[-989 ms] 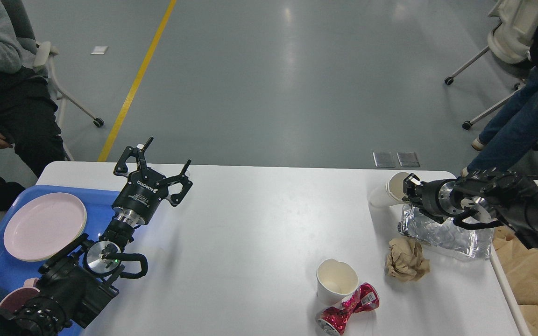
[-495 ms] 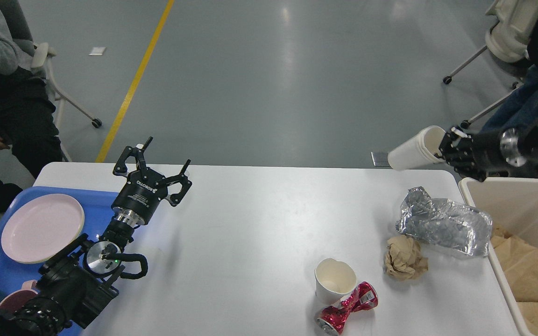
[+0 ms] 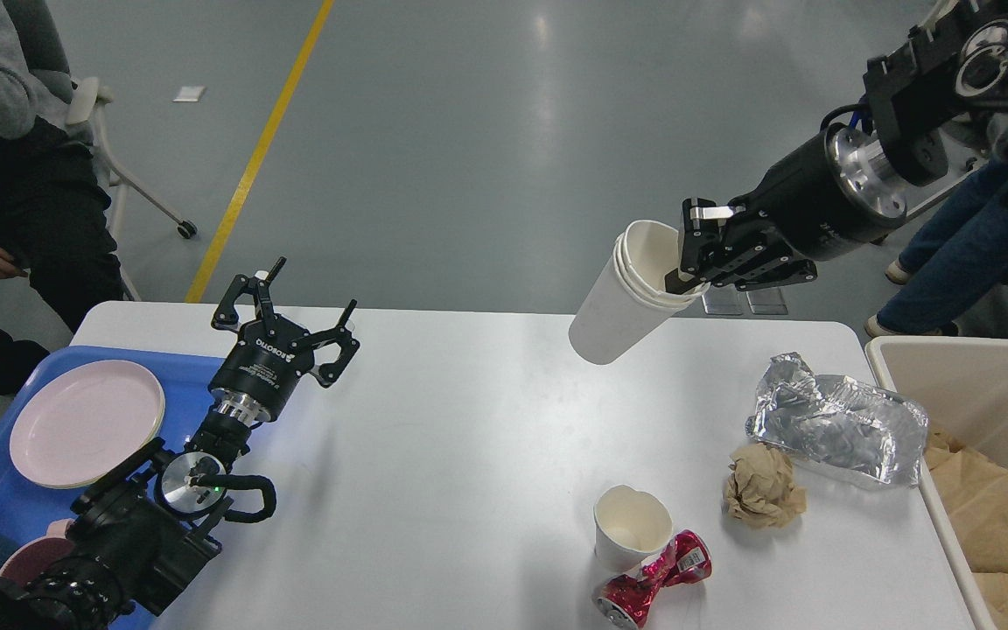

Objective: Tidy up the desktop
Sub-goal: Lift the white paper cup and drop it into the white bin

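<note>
Bench carries light litter: a dented paper cup, a crushed red can, a paper ball and a foil bag, all soft and best pinched at rim or fold. Right gripper has its fingers clenched on the rim of stacked paper cups above the bench; left gripper is released.

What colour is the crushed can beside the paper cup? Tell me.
Shiny red with silver ends: the crushed can, clearest in the head view.

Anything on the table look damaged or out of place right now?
Yes. A crushed red can lies on its side against a dented paper cup near the desktop's front edge. A crumpled brown paper ball and a crumpled foil bag lie beside the bin.
</note>
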